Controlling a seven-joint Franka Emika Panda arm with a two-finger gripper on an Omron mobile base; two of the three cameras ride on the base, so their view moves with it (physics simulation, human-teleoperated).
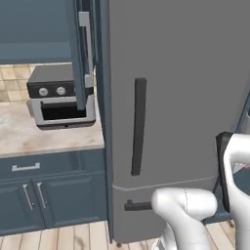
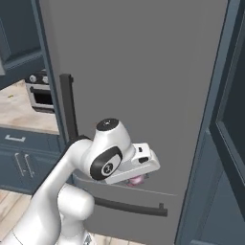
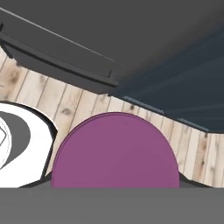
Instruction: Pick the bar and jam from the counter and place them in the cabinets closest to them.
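Magenta jam (image 3: pixel 114 151), plain grey fridge (image 1: pixel 176 88), beige marbled counter (image 1: pixel 29 134), pale wood-plank floor (image 3: pixel 78 105), dark blue-grey cabinets (image 1: pixel 49 193).

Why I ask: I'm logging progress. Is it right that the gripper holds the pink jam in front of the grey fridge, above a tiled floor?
Not quite: the floor is pale wooden planks, not tiles, as the hand view shows. The rest stands: the gripper holds the pink jam in front of the grey fridge.
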